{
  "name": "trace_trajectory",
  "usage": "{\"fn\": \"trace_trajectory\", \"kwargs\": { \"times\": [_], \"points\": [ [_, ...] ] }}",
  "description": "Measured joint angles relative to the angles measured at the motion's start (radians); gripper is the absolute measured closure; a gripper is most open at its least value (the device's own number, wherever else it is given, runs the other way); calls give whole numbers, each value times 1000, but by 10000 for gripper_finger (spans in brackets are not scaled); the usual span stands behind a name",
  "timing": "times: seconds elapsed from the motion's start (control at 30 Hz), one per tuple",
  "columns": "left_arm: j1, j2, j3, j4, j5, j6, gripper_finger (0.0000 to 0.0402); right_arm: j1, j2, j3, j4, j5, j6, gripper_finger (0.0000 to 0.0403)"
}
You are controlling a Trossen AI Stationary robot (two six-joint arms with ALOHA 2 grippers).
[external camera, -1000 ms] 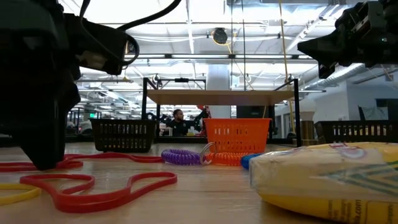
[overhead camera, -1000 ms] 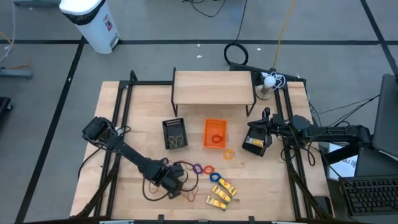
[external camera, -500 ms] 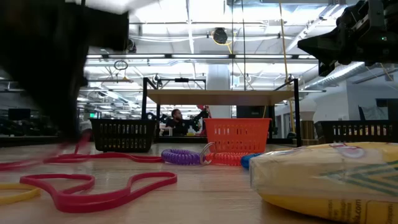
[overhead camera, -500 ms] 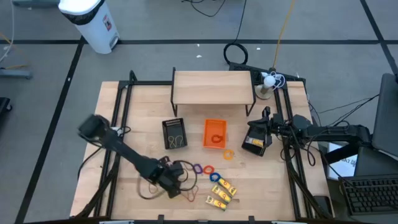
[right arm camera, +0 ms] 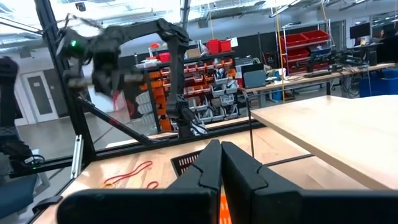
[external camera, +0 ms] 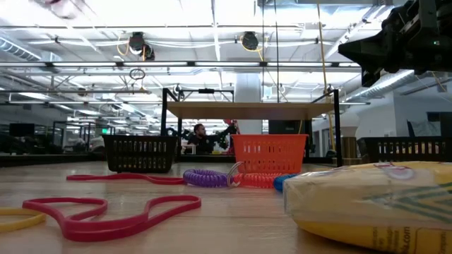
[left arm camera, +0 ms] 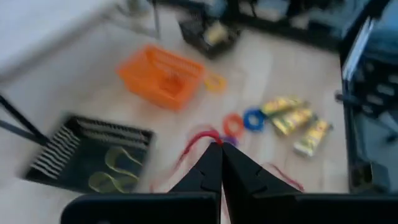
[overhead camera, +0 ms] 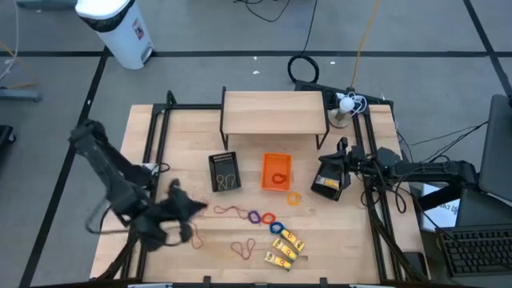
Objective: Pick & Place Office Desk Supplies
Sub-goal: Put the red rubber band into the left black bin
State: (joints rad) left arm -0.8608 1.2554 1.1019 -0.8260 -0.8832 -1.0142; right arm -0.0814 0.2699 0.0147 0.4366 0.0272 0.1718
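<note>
Partly sorted. Black basket (overhead camera: 225,171) holds yellow bands, orange basket (overhead camera: 277,172) red item. Left on counter (overhead camera: 352,240), lower centre: red bands (overhead camera: 243,248), rings (overhead camera: 264,217), yellow packets (overhead camera: 286,248). Left hand (overhead camera: 182,210) lower left, shut; whether it holds band unclear. Right hand (overhead camera: 330,173) centre right, shut, empty, waiting.

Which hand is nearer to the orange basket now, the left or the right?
The right. The right hand hangs beside the orange basket, toward the table's right edge. The left hand is farther, out past the black basket, toward the table's front left.
</note>
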Motion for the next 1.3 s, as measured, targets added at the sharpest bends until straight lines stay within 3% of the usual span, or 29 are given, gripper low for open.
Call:
{"fn": "trace_trajectory", "kwargs": {
  "times": [0.23,0.4,0.57,0.8,0.9,1.3],
  "points": [
    [-58,-212,-18,-247,-279,-39,400,0,0,0,-4,-2,11,399],
    [-24,-371,-140,-225,-266,51,401,0,0,0,-2,-1,8,399],
    [35,-532,-318,83,-129,311,401,0,0,0,14,4,-23,399],
    [152,-620,-613,806,271,847,401,0,0,-1,32,5,-45,399],
    [173,-650,-711,1037,278,991,401,0,0,-1,35,5,-45,399],
    [217,-984,-943,1083,202,1058,401,0,2,-1,19,-3,-13,399]
  ]
}}
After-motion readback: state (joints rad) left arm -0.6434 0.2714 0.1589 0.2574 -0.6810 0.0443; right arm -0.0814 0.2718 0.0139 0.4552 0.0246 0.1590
